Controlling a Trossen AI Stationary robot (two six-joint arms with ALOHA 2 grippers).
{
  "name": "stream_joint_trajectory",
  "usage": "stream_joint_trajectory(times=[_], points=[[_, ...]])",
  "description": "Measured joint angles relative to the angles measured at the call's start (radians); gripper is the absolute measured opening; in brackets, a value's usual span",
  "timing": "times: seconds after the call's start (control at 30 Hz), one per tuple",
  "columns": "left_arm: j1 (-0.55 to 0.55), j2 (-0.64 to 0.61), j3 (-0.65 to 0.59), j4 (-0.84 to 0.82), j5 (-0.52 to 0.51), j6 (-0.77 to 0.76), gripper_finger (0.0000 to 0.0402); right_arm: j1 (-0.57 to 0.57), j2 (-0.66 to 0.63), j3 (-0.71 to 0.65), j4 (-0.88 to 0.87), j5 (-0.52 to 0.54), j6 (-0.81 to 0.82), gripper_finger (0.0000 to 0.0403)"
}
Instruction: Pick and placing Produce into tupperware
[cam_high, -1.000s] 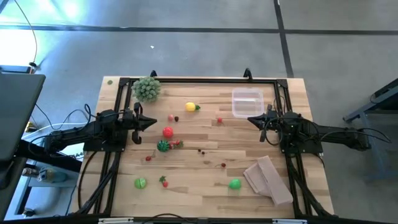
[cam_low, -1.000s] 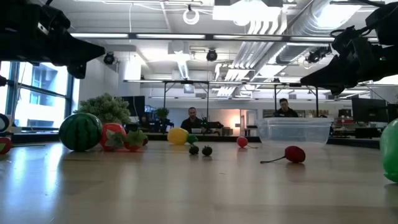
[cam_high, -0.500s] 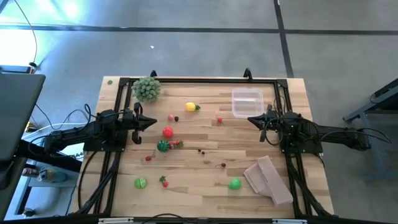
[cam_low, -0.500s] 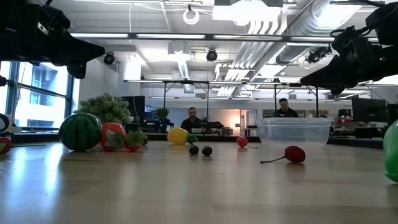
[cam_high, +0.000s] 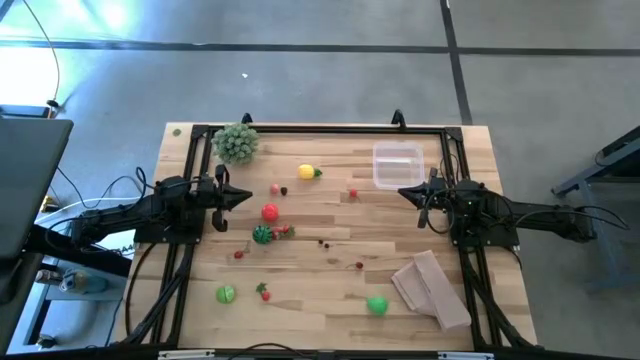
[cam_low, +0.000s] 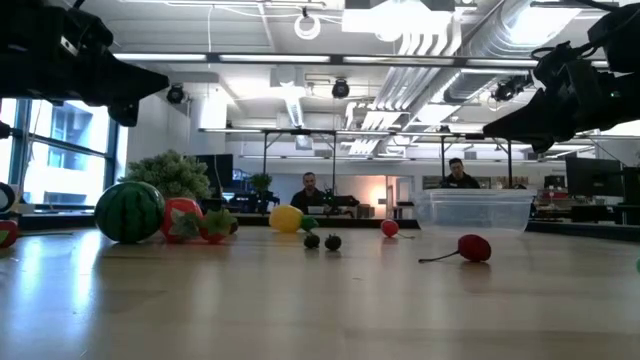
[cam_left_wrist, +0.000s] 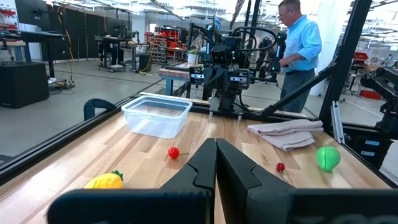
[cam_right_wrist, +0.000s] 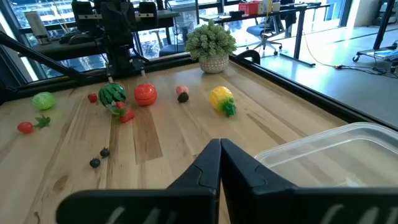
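The produce lies scattered on the wooden table: a yellow lemon (cam_high: 307, 172), a red tomato (cam_high: 269, 211), a small watermelon (cam_high: 261, 235), a green ball (cam_high: 377, 305) near the front, and several small red and dark berries. The clear tupperware (cam_high: 397, 165) stands near the far right, with nothing showing in it (cam_right_wrist: 323, 158). My left gripper (cam_high: 245, 197) hangs shut above the table's left side, pointing right. My right gripper (cam_high: 403, 192) hangs shut just on the near side of the tupperware, pointing left. Neither touches anything.
A pale-green spiky plant (cam_high: 236, 143) stands at the far left corner. A tan folded cloth (cam_high: 432, 289) lies at the near right. A black frame (cam_high: 320, 128) runs round the table. People stand in the room behind, one in a blue shirt (cam_left_wrist: 301, 50).
The green ball has rolled a little toward the table's near edge and has left the right edge of the low view. Both arms have kept still.
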Motion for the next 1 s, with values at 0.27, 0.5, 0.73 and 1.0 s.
stream_joint_trajectory(times=[0.27,0.5,0.73,1.0], points=[[0.000,0.000,0.000,0.000,0.000,0.000,0.0001,0.000,0.000,-0.001,0.016,0.008,-0.054,0.0000],[0.000,0.000,0.000,0.063,-0.049,0.002,0.0001,0.000,0.000,-0.001,0.050,0.027,0.274,0.0000],[0.000,0.000,0.000,0.191,-0.053,-0.109,0.0001,0.000,0.000,-0.002,0.374,0.039,0.282,0.0000],[0.001,0.000,0.000,0.393,-0.103,-0.109,0.0001,-0.001,0.029,0.197,0.383,0.055,0.029,0.0000]])
